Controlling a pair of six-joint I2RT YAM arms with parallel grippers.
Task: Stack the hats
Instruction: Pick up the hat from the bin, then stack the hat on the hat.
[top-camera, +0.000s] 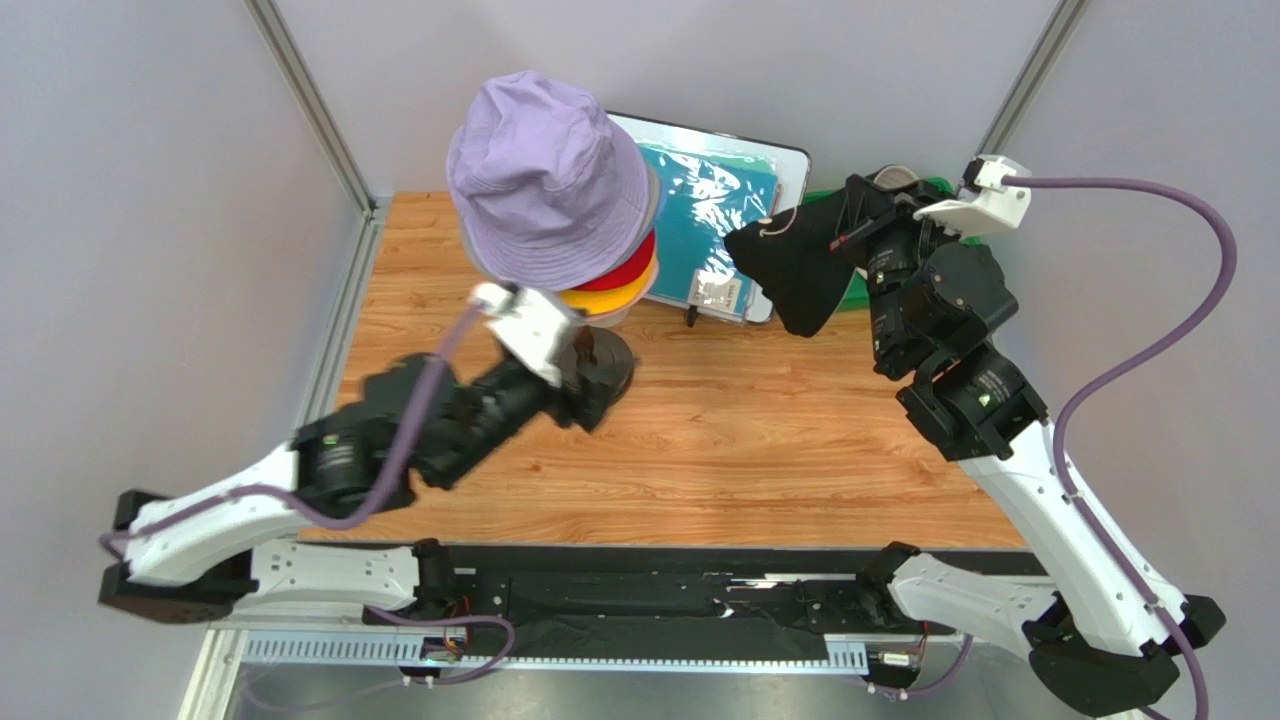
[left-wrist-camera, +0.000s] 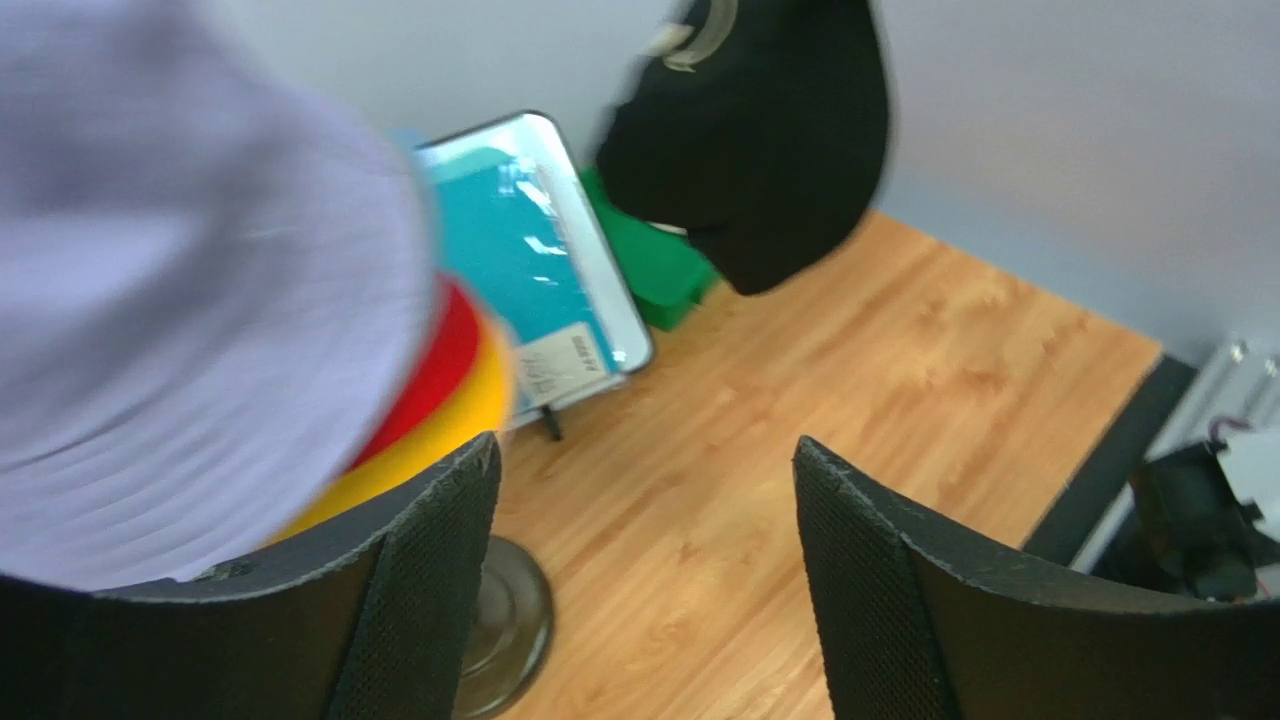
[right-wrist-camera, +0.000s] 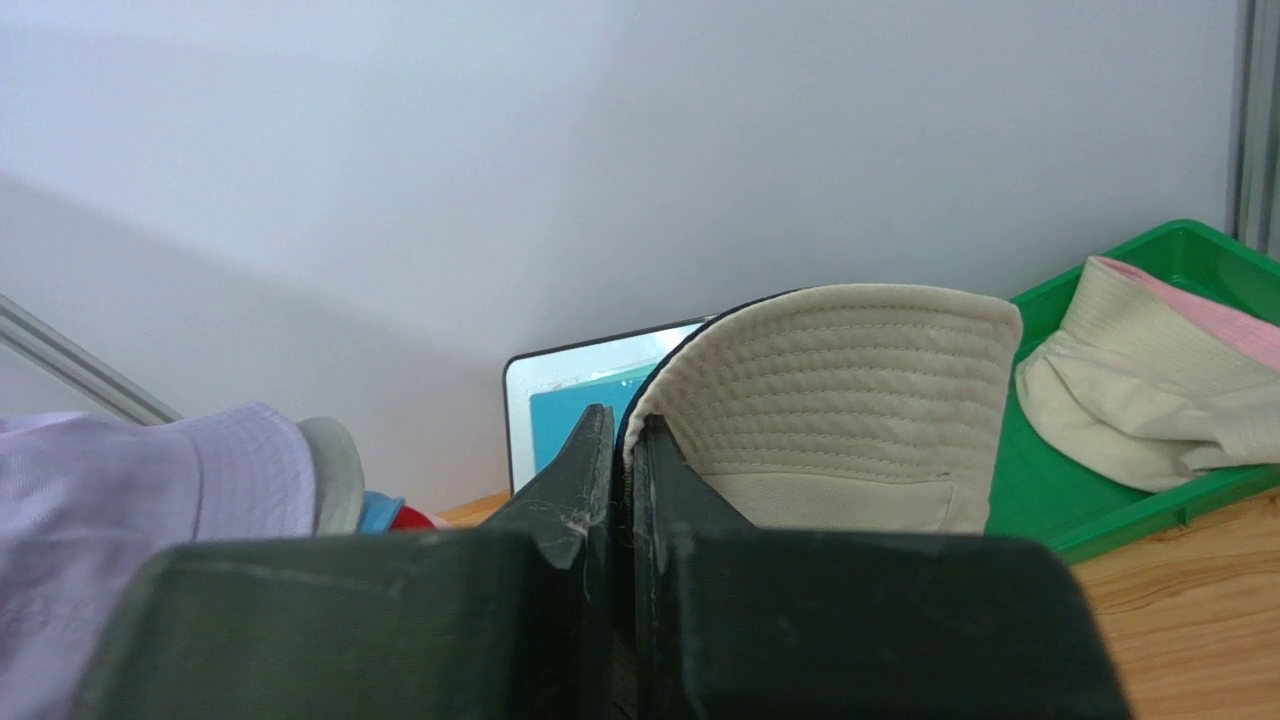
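A lavender hat (top-camera: 549, 180) sits on top of a stack at the back left of the wooden table (top-camera: 781, 450). The brims of a red hat (top-camera: 637, 270) and a yellow hat (top-camera: 609, 300) stick out beneath it on the right side. The stack stands on a dark round base (top-camera: 609, 368), and what holds it up between base and hats is hidden. The left gripper (left-wrist-camera: 646, 450) is up at hat height beside the stack, near the yellow brim. Its jaws stand wide apart and there is nothing between them. The right gripper (right-wrist-camera: 621, 428) is raised over the back right of the table with its jaws pressed together on the brim of a black hat (top-camera: 796, 263). That hat hangs off the table, well apart from the stack, and from the wrist view its inside looks beige. Behind the two hats a teal sheet in a white frame (top-camera: 706, 195) leans toward the wall, between the stack and the black hat. A green tray (right-wrist-camera: 1187, 255) lies at the back right corner. In it rests a beige hat (right-wrist-camera: 1127, 390) with a strip of pink along its upper edge.
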